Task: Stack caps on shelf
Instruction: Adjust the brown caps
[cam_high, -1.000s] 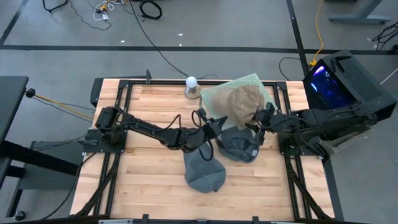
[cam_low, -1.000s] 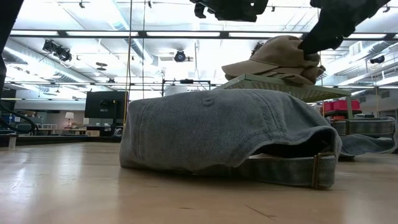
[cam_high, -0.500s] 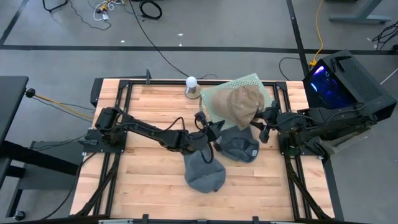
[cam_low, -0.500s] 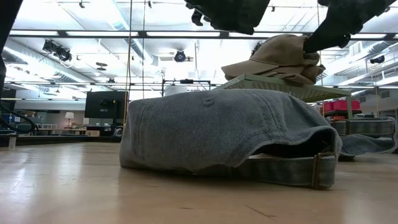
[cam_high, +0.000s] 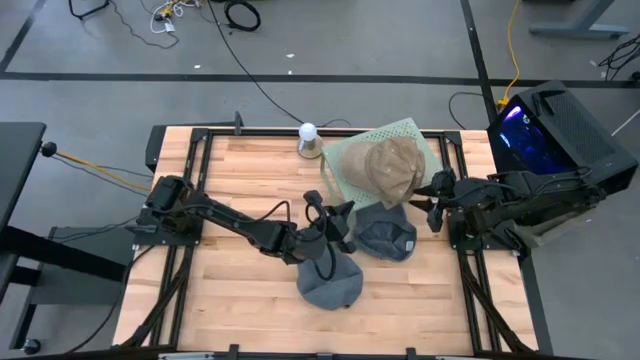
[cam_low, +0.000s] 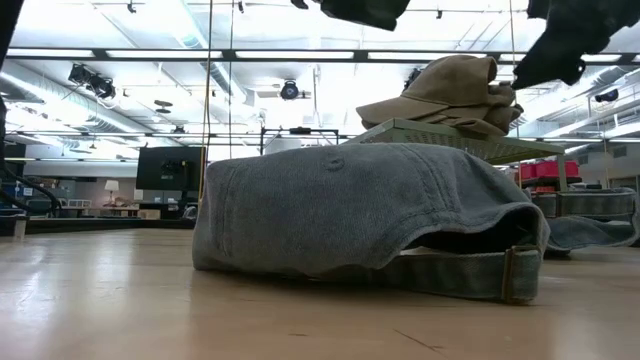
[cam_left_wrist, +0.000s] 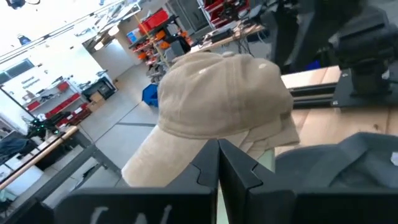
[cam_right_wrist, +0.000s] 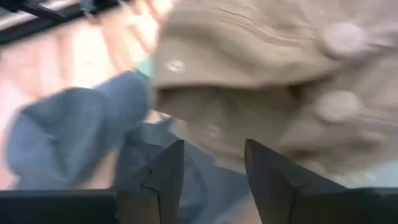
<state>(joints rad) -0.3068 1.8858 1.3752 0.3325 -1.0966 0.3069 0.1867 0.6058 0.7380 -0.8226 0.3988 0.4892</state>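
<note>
I read the wooden table (cam_high: 240, 200) from above with the pale green shelf (cam_high: 355, 150) at its far edge, just right of centre, tan caps (cam_high: 392, 168) piled on the panel. A slate cap (cam_high: 385, 237) lies on the table just in front of the shelf, and a second slate cap (cam_high: 328, 280) lies nearer the front edge. The right gripper (cam_high: 437, 205) sits just beside the shelf's right edge; its wrist view shows the fingers (cam_right_wrist: 163, 174) parted by a moderate gap with nothing between them, tan fabric (cam_right_wrist: 261, 68) and slate fabric (cam_right_wrist: 68, 130) beyond. The left gripper (cam_high: 335, 222) hangs above the table between the two slate caps; its wrist view shows the fingers (cam_left_wrist: 239, 165) pressed together, clenched on nothing, aimed at the tan stack (cam_left_wrist: 217, 99). The low view alone confirms height: the front slate cap (cam_low: 360, 215) rests flat on the wood, strap and buckle toward the camera, while the tan caps (cam_low: 450, 92) sit raised on the perforated panel (cam_low: 440, 135). A black box (cam_high: 550, 125) with blue light stands off the table's right.
</note>
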